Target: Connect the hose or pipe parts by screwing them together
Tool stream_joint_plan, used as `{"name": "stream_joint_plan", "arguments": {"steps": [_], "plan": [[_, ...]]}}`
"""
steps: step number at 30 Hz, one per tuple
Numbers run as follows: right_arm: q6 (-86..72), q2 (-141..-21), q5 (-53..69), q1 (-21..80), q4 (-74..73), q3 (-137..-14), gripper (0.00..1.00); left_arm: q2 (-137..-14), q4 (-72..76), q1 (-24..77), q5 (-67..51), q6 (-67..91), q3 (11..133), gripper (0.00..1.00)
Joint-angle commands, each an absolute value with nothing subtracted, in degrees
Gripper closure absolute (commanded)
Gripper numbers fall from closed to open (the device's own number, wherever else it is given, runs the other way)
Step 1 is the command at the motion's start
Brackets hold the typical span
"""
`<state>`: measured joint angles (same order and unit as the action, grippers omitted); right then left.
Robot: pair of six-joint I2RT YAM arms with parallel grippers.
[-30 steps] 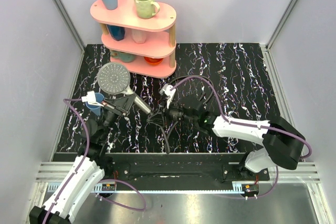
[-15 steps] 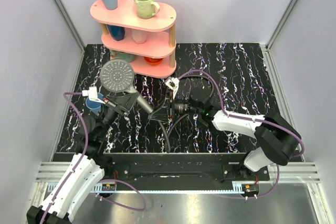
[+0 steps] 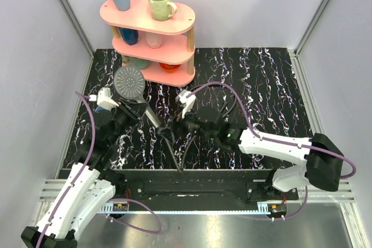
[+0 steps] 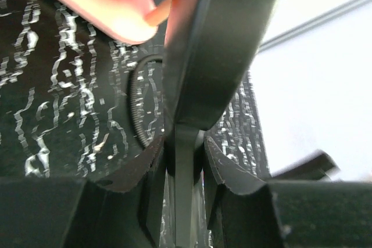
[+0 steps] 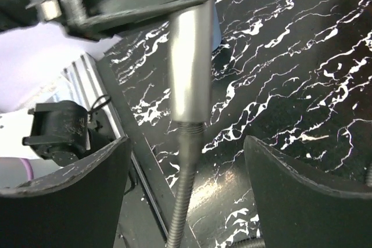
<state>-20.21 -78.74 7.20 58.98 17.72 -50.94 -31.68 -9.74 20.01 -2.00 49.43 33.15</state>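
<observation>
The left gripper (image 3: 138, 110) is clamped on the shower head (image 3: 129, 81) by its smooth tubular handle. The round, grey, perforated face is turned upward over the black, white-veined table (image 3: 267, 85). The thin ribbed hose (image 3: 173, 152) (spiral-wound, as the right wrist view shows) meets the handle's end and trails toward the near edge. The right gripper (image 3: 176, 127) is spread wide on either side of that joint, touching neither part.

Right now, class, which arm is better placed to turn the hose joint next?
Right. The right end effector is open, straddling the hose just below the handle; the left end effector is shut on the shower head, steadying it.
</observation>
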Motion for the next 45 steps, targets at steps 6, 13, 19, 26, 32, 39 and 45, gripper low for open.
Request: {"name": "stream_joint_plan", "arguments": {"steps": [6,13,19,26,32,39,45], "plan": [[-6.2,-87.1,-31.8,76.6,5.6,-63.5,0.15,-35.9,-22.4,20.0,10.2,49.1,44.6,1.0],[1.5,-102.4,-50.7,83.0,0.4,-76.8,0.26,-36.7,-25.7,20.0,10.5,51.5,46.8,1.0],[4.2,-109.2,-58.9,84.8,-2.3,-83.1,0.56,-35.9,-28.6,20.0,11.9,52.2,47.5,1.0],[0.6,-106.8,-53.2,84.3,-1.8,-82.2,1.0,-33.4,-26.9,20.1,7.8,53.8,44.0,1.0],[-5.8,-95.8,-26.4,76.1,6.1,-72.8,1.0,-25.1,-11.2,20.0,-3.6,53.4,31.6,1.0],[-11.3,-87.9,5.2,64.3,17.0,-62.7,1.0,-16.4,10.1,20.0,-12.0,56.8,18.8,1.0],[-20.0,-88.5,24.8,58.0,28.7,-58.5,1.0,-17.5,22.7,20.0,-15.8,58.0,14.0,1.0]]}}
